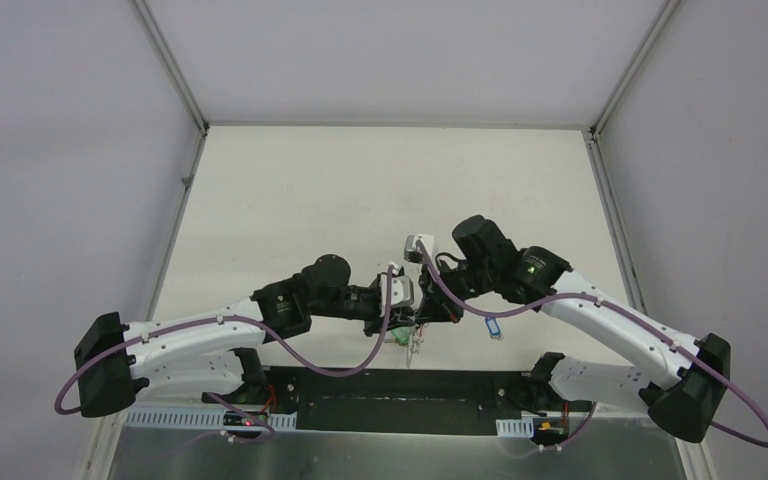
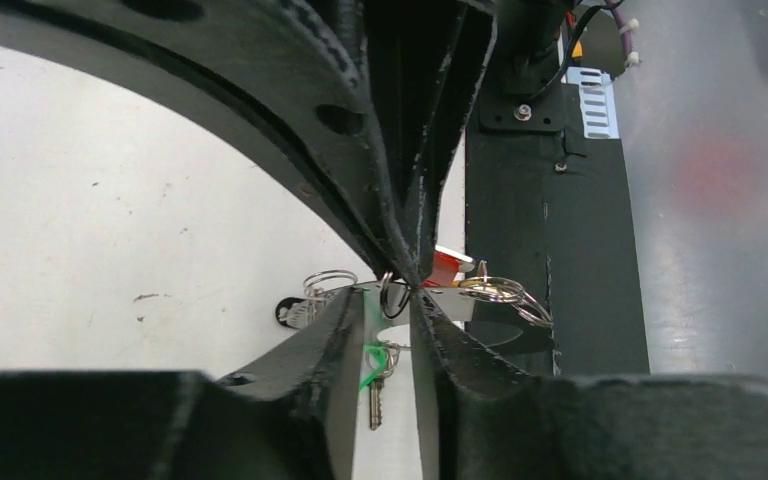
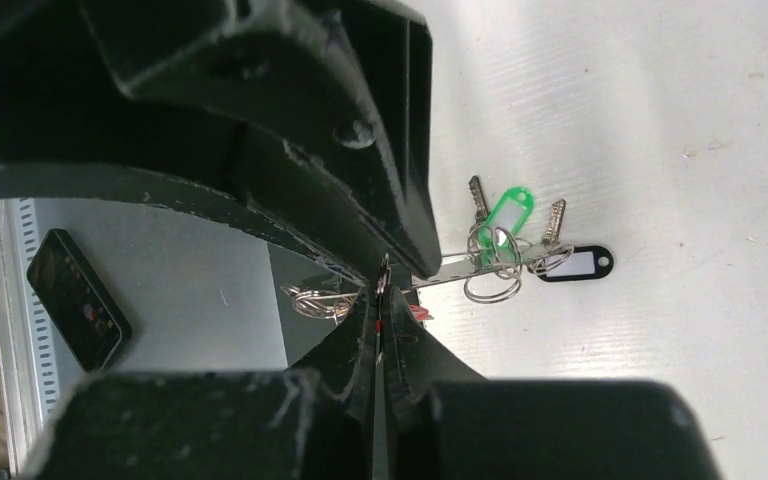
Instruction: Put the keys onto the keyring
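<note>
Obscuring the keyring [image 3: 455, 266], left gripper [image 2: 387, 305], right gripper [image 3: 381, 305]

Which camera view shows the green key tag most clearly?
The right wrist view: the green key tag shows whole there, in the open, beside a black tag. The left wrist view shows only a green sliver of it between the left gripper's fingers. In the top view it is only a tiny green spot.

thin grey keyring [image 3: 455, 270] edge-on above the tabletop [image 1: 360, 200], split rings [image 3: 490, 288] along it; green-tagged key [image 3: 508, 212] and black-tagged key [image 3: 572, 263] hang there; blue-tagged key [image 1: 493, 325] lies apart.
</note>
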You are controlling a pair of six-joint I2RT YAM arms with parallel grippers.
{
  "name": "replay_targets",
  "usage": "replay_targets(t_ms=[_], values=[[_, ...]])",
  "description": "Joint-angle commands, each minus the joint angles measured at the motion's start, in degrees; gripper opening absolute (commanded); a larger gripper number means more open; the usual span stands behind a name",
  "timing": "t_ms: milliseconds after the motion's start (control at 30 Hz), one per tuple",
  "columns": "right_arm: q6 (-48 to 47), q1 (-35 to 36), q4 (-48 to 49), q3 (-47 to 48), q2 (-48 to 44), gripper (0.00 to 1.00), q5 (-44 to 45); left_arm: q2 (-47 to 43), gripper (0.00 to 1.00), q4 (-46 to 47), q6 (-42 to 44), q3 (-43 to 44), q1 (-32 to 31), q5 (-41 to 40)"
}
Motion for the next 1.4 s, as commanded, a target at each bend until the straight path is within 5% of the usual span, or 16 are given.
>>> replay_targets(t_ms=[0,167,400,567,733,1067,1367], values=[[1.31,-0.19,2.17,2.11,-0.14,0.0,-2.18,0.96,0.2,3.41,-0.41,1.05,-0.48,2.9],[1.72,-0.18,2.34,1.74,-0.42,0.0,-0.85,0.18,0.0,4.27,-0.18,0.72,-0.48,3.9],[2.04,-0.19,3.46,1.45,-0.85,0.0,0.7,-2.4,0.0,9.09,-1.62,-1.9,-0.48,4.11],[3.72,-0.4,4.32,1.1,-2.87,0.43,6.11,-3.73,0.0,9.47,-2.72,-2.71,-0.48,2.13],[6.76,-0.71,9.7,-2.58,-9.71,0.55,8.6,-5.84,0.0,10.21,-4.76,-3.49,-0.48,-1.7],[5.47,-0.75,31.26,-15.39,-28.41,0.53,3.03,-10.09,0.0,29.2,-6.33,-10.11,-0.48,-2.8],[3.64,-0.75,35.87,-15.93,-25.85,0.37,-5.1,-10.68,0.0,39.68,-5.82,-12.94,-0.48,1.08]])
